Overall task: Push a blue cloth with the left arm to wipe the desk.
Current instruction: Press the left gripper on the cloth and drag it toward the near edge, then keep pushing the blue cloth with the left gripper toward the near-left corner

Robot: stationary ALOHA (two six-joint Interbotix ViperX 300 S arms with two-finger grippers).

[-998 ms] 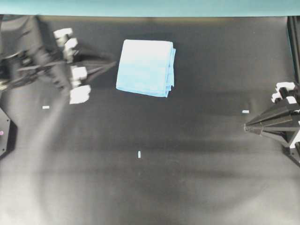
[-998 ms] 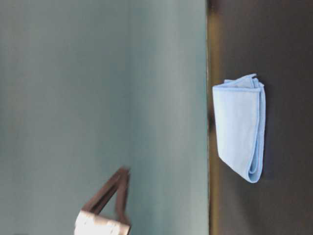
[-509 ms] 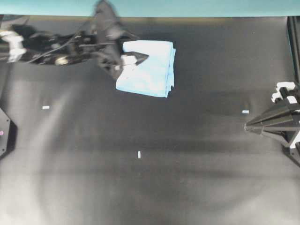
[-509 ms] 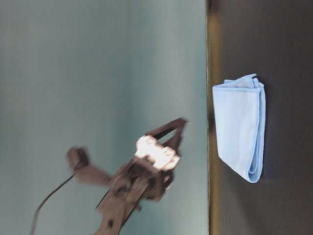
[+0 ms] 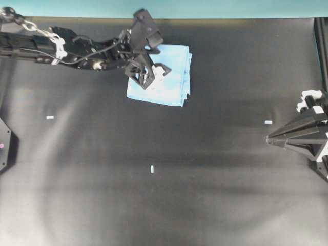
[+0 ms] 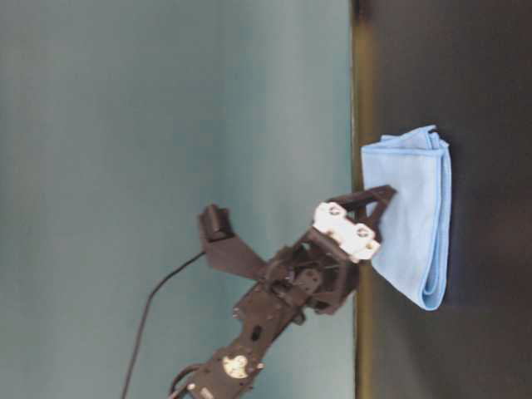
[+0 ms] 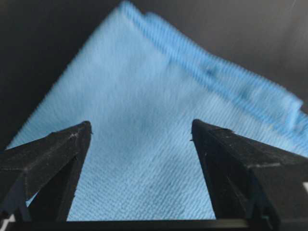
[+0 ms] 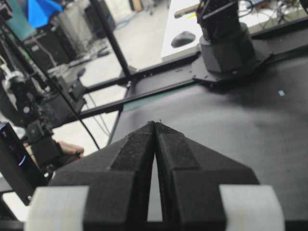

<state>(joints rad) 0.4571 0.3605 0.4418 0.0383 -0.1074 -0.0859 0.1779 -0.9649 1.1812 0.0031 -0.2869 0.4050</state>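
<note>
The blue cloth [image 5: 171, 82] lies folded on the black desk [image 5: 154, 205] near its far edge, layered edges on the right side. My left arm [image 5: 77, 48] reaches in from the left, and its gripper [image 5: 158, 77] stands open over the cloth's left half, pointing down at it. In the left wrist view the two black fingers straddle bare blue cloth [image 7: 159, 91] with nothing between them, gripper [image 7: 141, 127] wide. At table level the left gripper [image 6: 384, 195] is at the cloth's [image 6: 416, 224] top surface; contact is unclear. My right gripper [image 5: 269, 139] rests shut at the right edge.
A teal strip [image 5: 164, 7] runs along the desk's far edge, just behind the cloth. Small white tape marks [image 5: 152, 169] dot the desk. The right gripper [image 8: 155, 124] faces an arm base [image 8: 224, 38] across the desk.
The left arm swung in from the left and came down over the cloth, its jaws opening wide. The cloth has not moved. The right arm stayed still.
</note>
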